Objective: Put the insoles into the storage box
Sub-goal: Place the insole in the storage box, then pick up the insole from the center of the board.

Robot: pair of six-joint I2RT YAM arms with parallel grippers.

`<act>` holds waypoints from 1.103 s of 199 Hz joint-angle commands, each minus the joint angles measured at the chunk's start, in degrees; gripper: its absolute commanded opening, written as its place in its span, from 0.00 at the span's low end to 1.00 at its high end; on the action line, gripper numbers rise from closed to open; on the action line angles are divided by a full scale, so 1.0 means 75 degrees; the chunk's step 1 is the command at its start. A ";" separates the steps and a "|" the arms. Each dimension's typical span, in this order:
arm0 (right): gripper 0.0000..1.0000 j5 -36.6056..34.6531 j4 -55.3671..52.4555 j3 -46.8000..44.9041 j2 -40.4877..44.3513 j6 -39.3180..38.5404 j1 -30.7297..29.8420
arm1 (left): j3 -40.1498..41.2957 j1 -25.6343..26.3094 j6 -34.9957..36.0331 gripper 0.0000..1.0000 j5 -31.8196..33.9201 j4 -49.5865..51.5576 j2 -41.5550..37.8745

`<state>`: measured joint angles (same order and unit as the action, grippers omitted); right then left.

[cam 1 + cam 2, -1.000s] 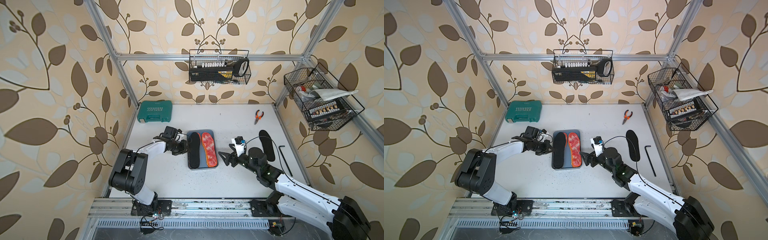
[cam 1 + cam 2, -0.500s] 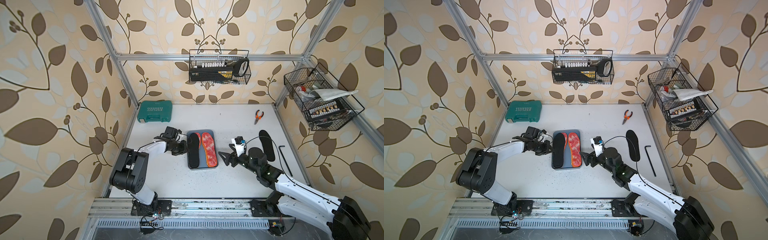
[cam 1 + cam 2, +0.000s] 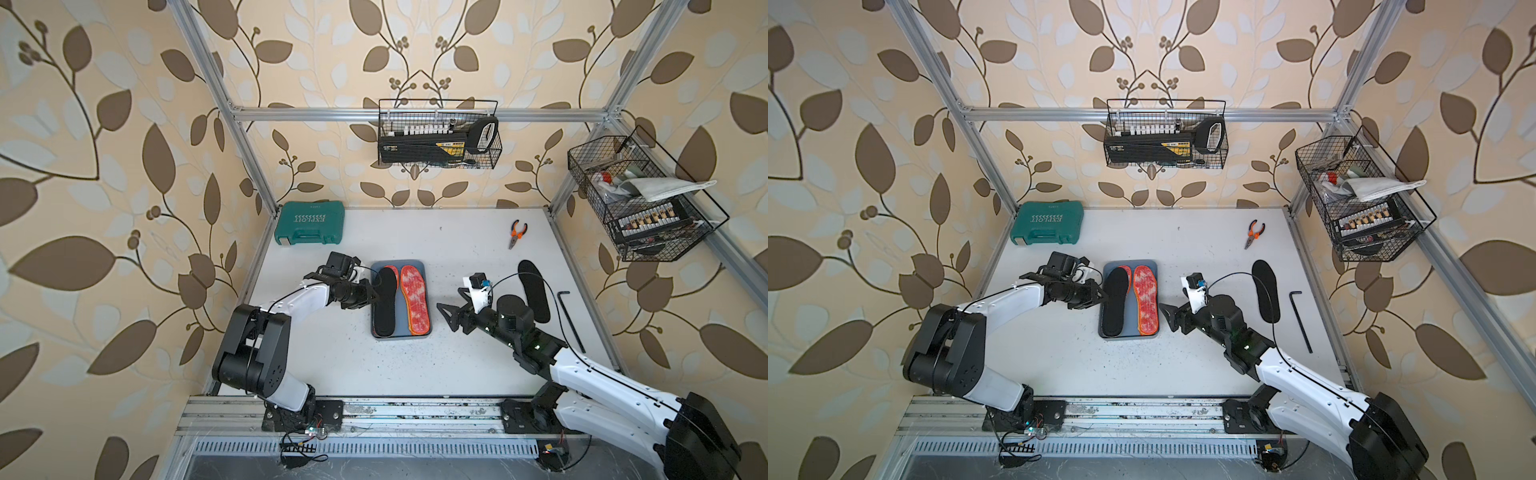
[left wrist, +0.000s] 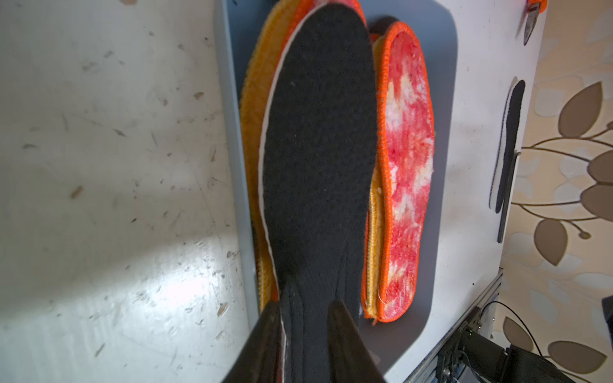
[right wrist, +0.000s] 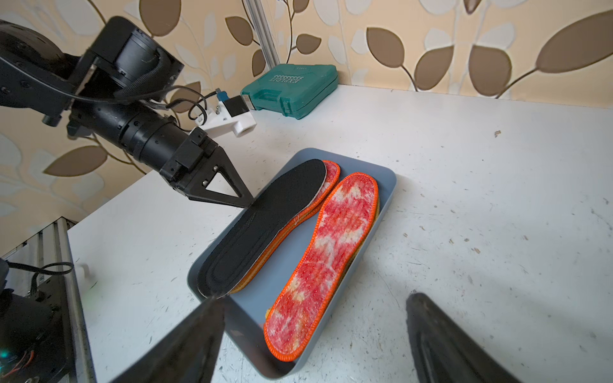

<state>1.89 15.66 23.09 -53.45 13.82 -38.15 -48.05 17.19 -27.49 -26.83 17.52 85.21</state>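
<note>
**Insoles piled in the storage box, one black insole out on the worktop**

In both top views the storage box (image 3: 401,336) (image 3: 1127,336) sits mid-worktop (image 3: 457,249), a little toward the left edge. Inside it a black insole (image 3: 384,301) (image 3: 1115,301) tops the left pile and a red-white insole (image 3: 414,300) (image 3: 1146,301) tops the right pile. A loose black insole (image 3: 534,291) (image 3: 1266,291) lies flat near the right edge, beside a hex key (image 3: 571,320).

The left arm folds at the near left corner and sends its forearm low across to the box's left wall. There the left claw (image 3: 374,297) (image 3: 1102,297) meets the black insole's edge. The right arm stretches slantwise from the near right corner. The right claw (image 3: 451,305) (image 3: 1171,309) hangs just beside the box's right wall, spread wide and empty.

A green case (image 3: 311,223) at the far left corner reads "EXPLOIT", upside down from this side. Pliers (image 3: 516,233) lie toward the far right corner.

In the left wrist view the black insole (image 4: 318,149) runs between the claw's two fingers (image 4: 265,341). They stand slightly apart, released rather than pinching. A yellow insole (image 4: 252,132) shows beneath it.

In the right wrist view one fingertip of the left claw (image 5: 245,200) touches the black insole's (image 5: 265,225) side edge. "EXPLOIT" shows again on the case (image 5: 292,88). The right claw's fingers (image 5: 192,341) stand far apart with nothing held.
</note>
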 commanded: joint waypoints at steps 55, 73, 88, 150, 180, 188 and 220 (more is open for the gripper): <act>0.92 -0.2325 -0.2404 0.1343 -0.0475 0.0443 0.0342 | 0.0227 -0.0199 -0.0005 0.57 0.0764 -0.0277 -0.1170; 0.92 -0.2794 -0.3564 0.1956 -0.0546 0.1000 0.0926 | 0.0337 -0.0337 0.0099 0.59 0.0181 -0.0688 -0.0888; 0.92 -0.2979 -0.4420 0.2398 -0.0559 0.1314 0.1706 | 0.0453 -0.0364 0.0211 0.60 -0.0217 -0.1141 -0.0686; 0.93 -0.1640 -0.4612 0.3018 -0.1844 0.1640 0.5973 | 0.0780 -0.0358 0.0466 0.63 -0.0884 -0.2142 0.0181; 0.92 -0.0954 -0.4905 0.3984 -0.3415 0.1423 0.7197 | 0.0965 -0.0356 0.0317 0.63 -0.1401 -0.2708 0.0419; 0.91 -0.0745 -0.4858 0.4147 -0.3805 0.1385 0.7393 | 0.0971 -0.0347 0.0273 0.63 -0.1510 -0.2834 0.0459; 0.88 -0.0066 -0.4906 0.4750 -0.5110 0.1000 0.7630 | 0.0744 -0.0347 0.0226 0.63 -0.1715 -0.2744 0.0626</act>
<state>-4.01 -18.68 55.07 -86.52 24.03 18.83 -41.01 14.61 -25.67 -35.57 -0.21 89.56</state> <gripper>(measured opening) 0.895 0.626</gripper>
